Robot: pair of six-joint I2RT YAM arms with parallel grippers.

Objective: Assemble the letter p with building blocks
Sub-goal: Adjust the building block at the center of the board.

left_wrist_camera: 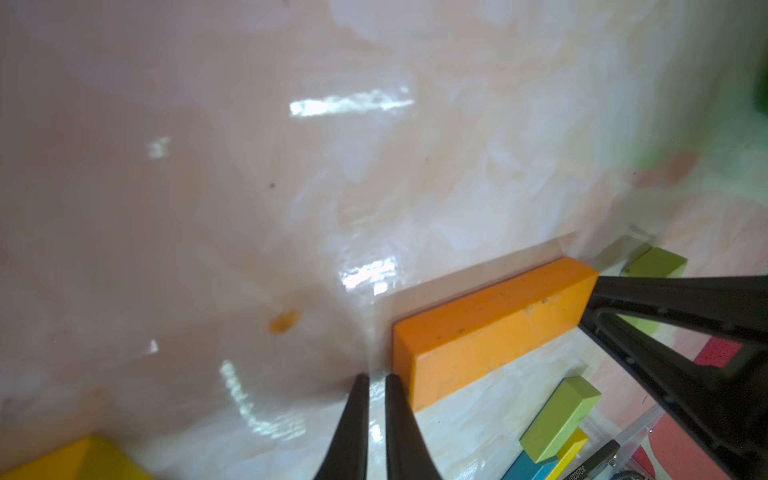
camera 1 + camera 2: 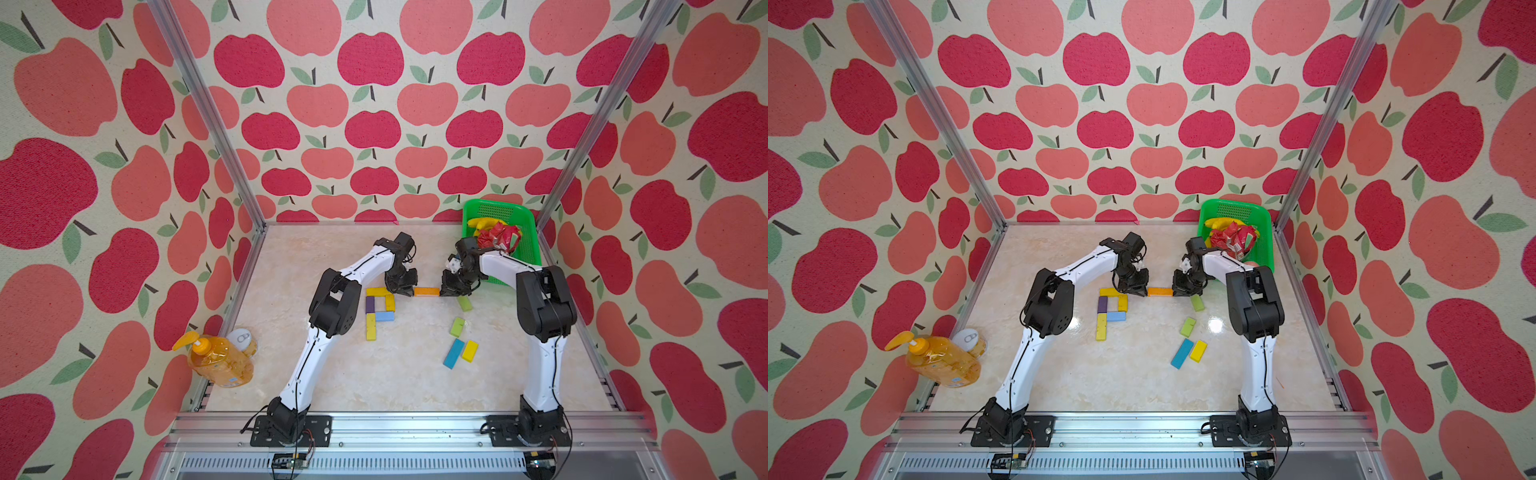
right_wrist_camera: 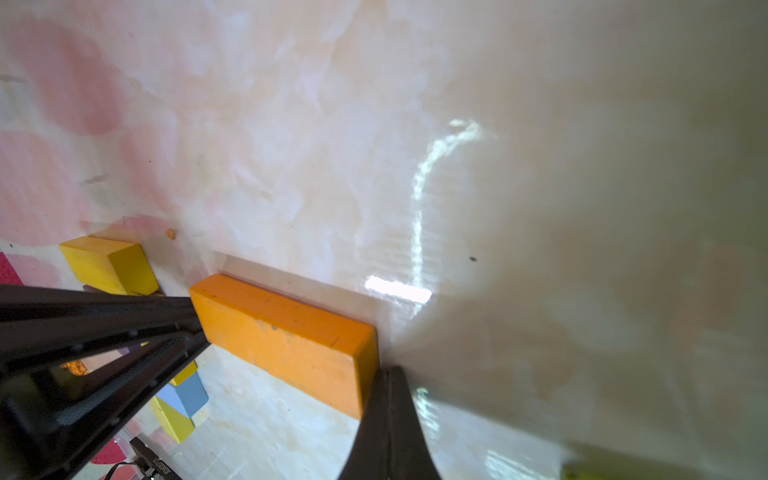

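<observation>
The P (image 2: 371,326) lies flat on the table (image 2: 374,382), left of centre, its five blocks butted together. Just right of it my left gripper (image 1: 377,377) is all but closed. There is only a sliver between the fingers and nothing in it, and one tip sits against the end of the orange block (image 2: 427,291) nearer the P. My right gripper (image 3: 390,370) is fully closed and empty, its tips against that block's other end. So the orange block lies flat between the two, gripped by neither.

I judge it light, rigid and smooth-painted, apt to skid on this glossy table. Pressure on its ends could make it pivot. I would take hold across its narrow width at mid-length.

My count:
- In the P: three yellow, one purple, one light blue.
- Then the one orange.
- Right of it: two light green blocks (image 2: 457,327), one blue block (image 2: 454,353), one yellow block (image 2: 470,350).

That makes ten in all.
</observation>
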